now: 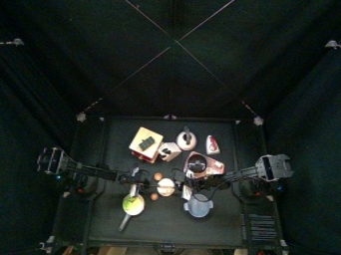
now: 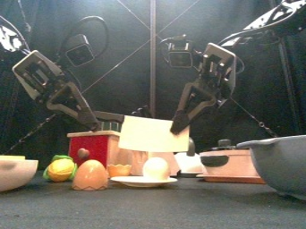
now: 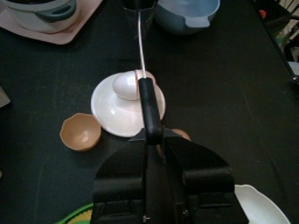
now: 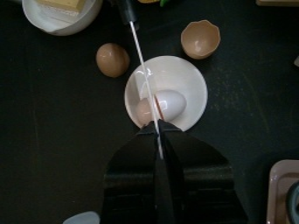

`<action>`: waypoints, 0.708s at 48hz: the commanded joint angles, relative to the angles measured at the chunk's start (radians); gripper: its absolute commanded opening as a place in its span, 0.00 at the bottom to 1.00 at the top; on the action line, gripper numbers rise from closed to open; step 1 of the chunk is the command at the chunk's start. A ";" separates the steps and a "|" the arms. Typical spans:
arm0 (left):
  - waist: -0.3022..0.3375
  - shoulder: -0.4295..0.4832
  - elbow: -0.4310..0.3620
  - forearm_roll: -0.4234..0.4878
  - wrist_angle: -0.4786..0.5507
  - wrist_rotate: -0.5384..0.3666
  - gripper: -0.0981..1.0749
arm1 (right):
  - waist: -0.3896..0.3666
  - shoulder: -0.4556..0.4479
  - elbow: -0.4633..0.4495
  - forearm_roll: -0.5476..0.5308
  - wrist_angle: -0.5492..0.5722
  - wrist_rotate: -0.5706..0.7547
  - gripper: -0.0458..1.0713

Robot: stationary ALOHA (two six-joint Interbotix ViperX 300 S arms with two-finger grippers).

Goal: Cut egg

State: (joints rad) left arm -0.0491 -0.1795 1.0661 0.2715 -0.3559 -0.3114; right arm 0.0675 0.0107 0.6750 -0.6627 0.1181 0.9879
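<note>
White, smooth, peeled egg (image 3: 122, 85) sits on a round white plate (image 3: 111, 118), off-centre on it. Left gripper (image 3: 152, 144) is pinched on the black handle of a knife (image 3: 146, 101). The thin pale blade runs across above the plate. Right gripper (image 4: 158, 131) has its jaws nearly together on what looks like the blade's far end, but the contact is hidden by the jaws. I can't tell whether the blade touches the egg. A brown half eggshell (image 3: 79, 131) and a second one, open side down, lie just beside the plate. A grey bowl (image 3: 187, 10), cut off by the frame edge, is beyond the plate. A red box (image 2: 93, 143) stands behind the plate. A pale flat shape (image 2: 153, 134) behind the plate is unidentifiable.
</note>
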 commanded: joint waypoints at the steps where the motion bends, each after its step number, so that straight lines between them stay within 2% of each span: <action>1: -0.009 -0.002 -0.015 0.000 0.009 0.000 0.48 | -0.011 -0.008 -0.015 0.002 0.005 0.000 0.38; 34: -0.009 -0.003 -0.023 0.000 0.021 0.003 0.48 | -0.012 -0.017 -0.029 -0.009 0.028 -0.003 0.38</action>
State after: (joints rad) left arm -0.0506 -0.1795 1.0646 0.2715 -0.3313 -0.3114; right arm 0.0660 0.0215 0.6627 -0.6703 0.1335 0.9863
